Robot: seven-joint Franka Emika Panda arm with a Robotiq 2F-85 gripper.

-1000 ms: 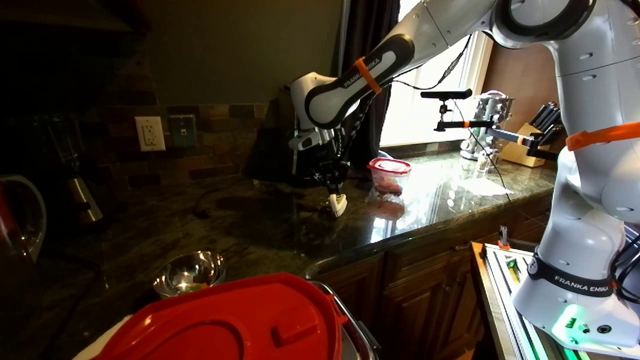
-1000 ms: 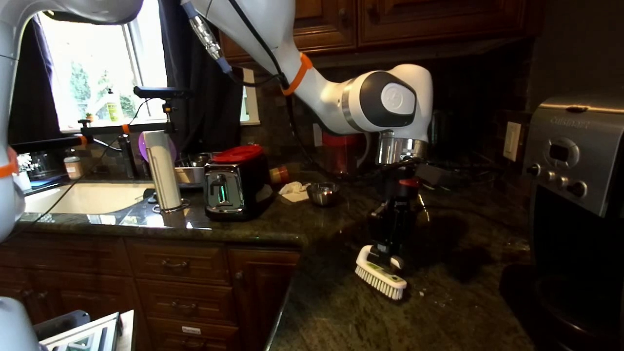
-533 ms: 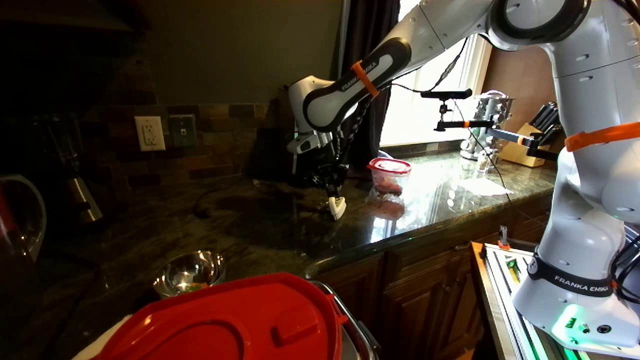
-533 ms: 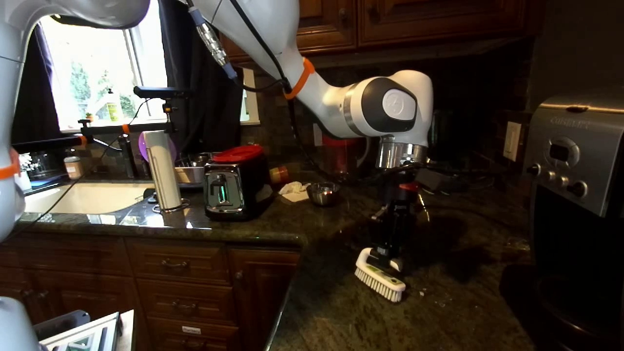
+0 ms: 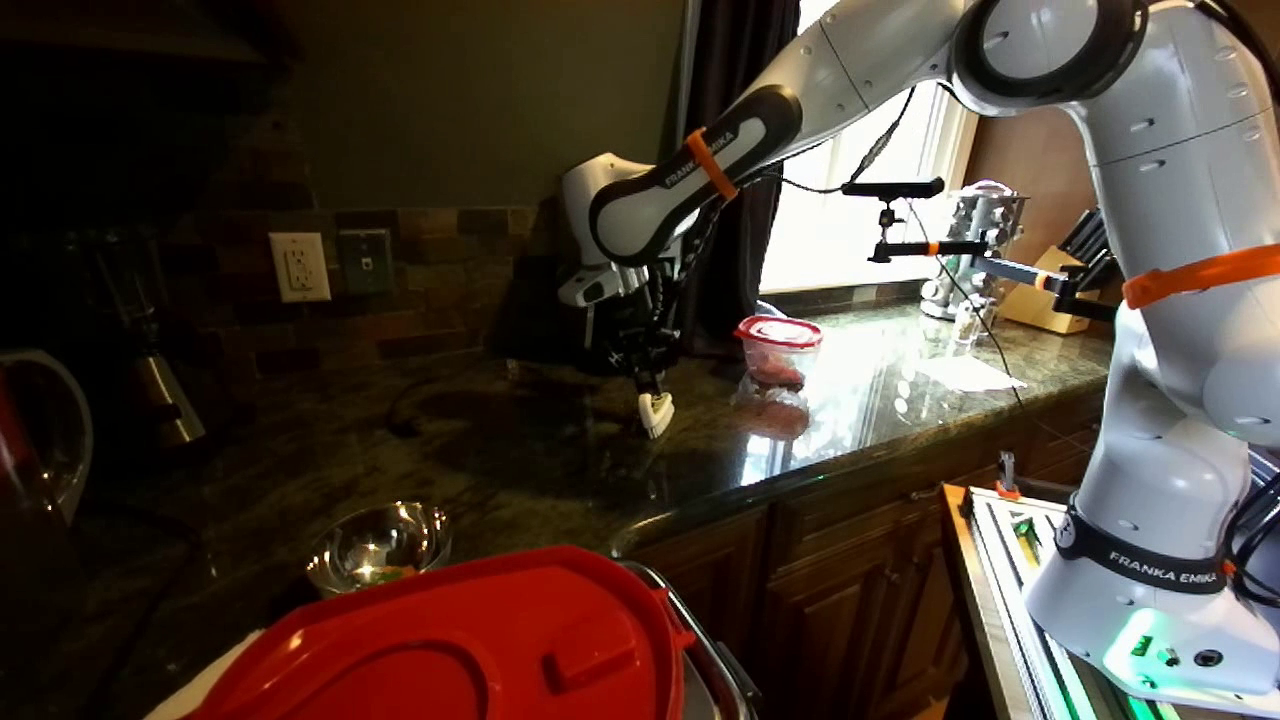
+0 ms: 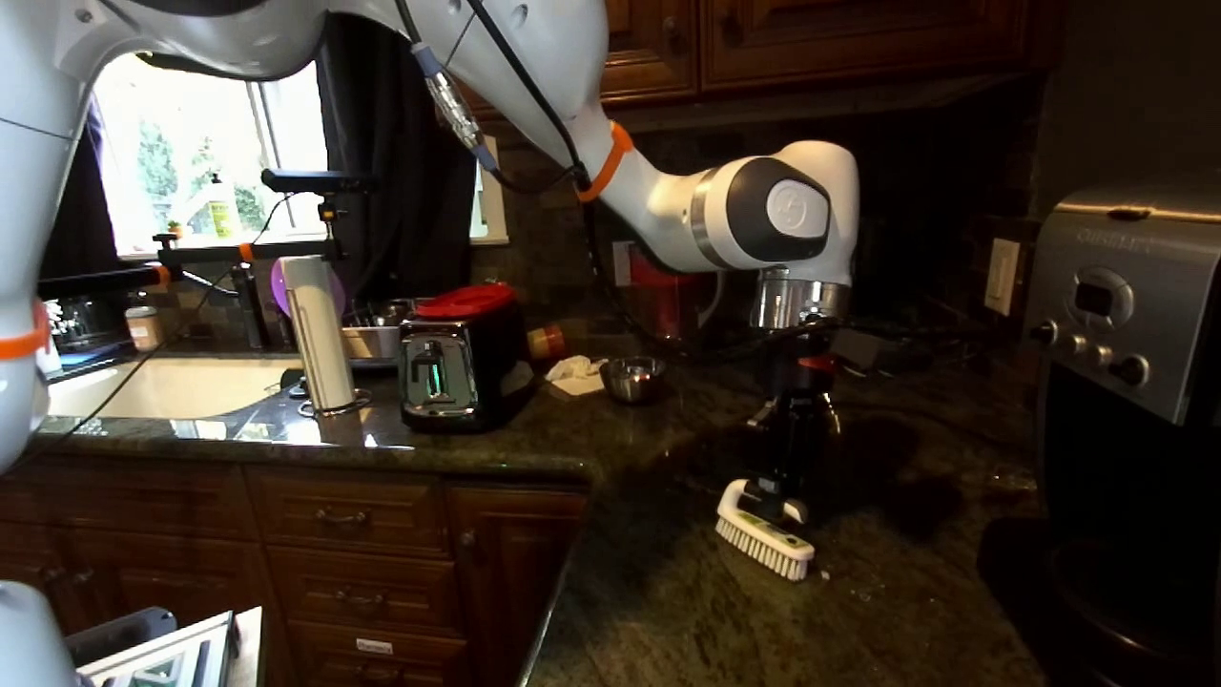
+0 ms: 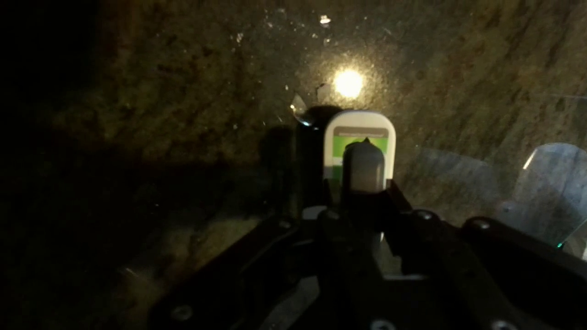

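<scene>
So, a dark counter filled the lower right of an exterior view, and the robot arm reached in from the upper left. A silver coffee maker stood at the right edge, plus a toaster left of centre with a red lid on top. Right of centre, the gripper was clamped onto a white brush, bristles down; couldn't tell if it touched the counter. Tiny bits lay near the wrist view's top middle.

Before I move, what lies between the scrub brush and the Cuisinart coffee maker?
Stone countertop with a few small pale bits near the scrub brush, seen in an exterior view.
</scene>
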